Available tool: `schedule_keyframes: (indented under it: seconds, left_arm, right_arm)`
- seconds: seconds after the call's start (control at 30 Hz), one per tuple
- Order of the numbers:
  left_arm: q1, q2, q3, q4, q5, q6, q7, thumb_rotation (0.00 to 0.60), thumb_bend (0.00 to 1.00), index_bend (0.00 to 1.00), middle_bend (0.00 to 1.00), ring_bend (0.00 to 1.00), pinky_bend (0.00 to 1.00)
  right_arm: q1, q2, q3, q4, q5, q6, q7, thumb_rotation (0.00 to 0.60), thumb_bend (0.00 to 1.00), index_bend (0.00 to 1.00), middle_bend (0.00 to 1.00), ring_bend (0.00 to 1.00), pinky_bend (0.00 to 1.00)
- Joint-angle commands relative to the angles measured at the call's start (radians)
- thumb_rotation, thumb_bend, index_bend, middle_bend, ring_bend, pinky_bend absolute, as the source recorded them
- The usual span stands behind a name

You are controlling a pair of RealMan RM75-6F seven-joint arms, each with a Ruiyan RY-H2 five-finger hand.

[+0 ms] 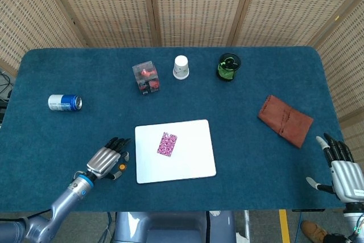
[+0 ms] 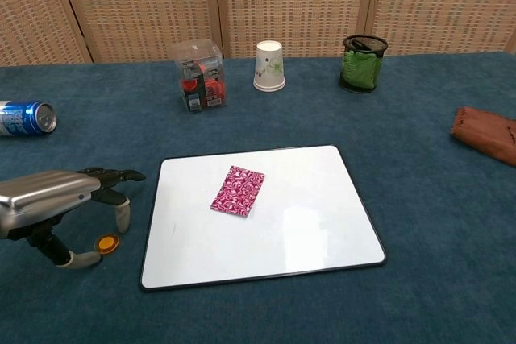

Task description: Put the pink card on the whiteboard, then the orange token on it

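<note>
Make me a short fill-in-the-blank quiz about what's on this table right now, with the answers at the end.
1. The pink card lies on the ____.
2. The orange token rests on the table beside the board, under the robot's ____ hand.
3. The blue can lies on its ____.
4. Between the clear box and the green mesh holder stands a white paper ____.

Answers: whiteboard; left; side; cup
</note>
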Motion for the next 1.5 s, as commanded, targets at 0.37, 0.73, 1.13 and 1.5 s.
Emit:
schedule_keyframes:
  seconds: [0.37,0.73,1.13,1.5]
  left_arm:
    - [0.013,0.015,-0.007,-0.011,0.015,0.010,-0.007,0.600,0.35,0.69,0.00,0.00,0.00]
    - [-0.031,0.076,-0.104,-0.108,-0.011,0.014,-0.001,0.600,0.33,0.69,0.00,0.00,0.00]
    - [-0.283,-0.057,-0.307,-0.128,-0.367,-0.131,0.321,0.600,0.33,0.69,0.00,0.00,0.00]
    - [-0.385,-0.254,-0.282,0.038,-0.531,-0.126,0.415,0.600,0.32,0.69,0.00,0.00,0.00]
  right_arm:
    - [0.000,0.000,0.000,0.000,0.001,0.000,0.000,0.600,0.18,0.00,0.00,0.00,0.00]
    - [-0.001,-0.001,0.000,-0.001,0.001,0.000,-0.004,0.600,0.18,0.00,0.00,0.00,0.00]
    - [0.001,0.000,0.001,0.001,0.005,-0.005,0.003,0.600,0.18,0.00,0.00,0.00,0.00]
    - [0.003,0.003,0.001,0.003,0.006,-0.009,0.019,0.600,0.18,0.00,0.00,0.00,0.00]
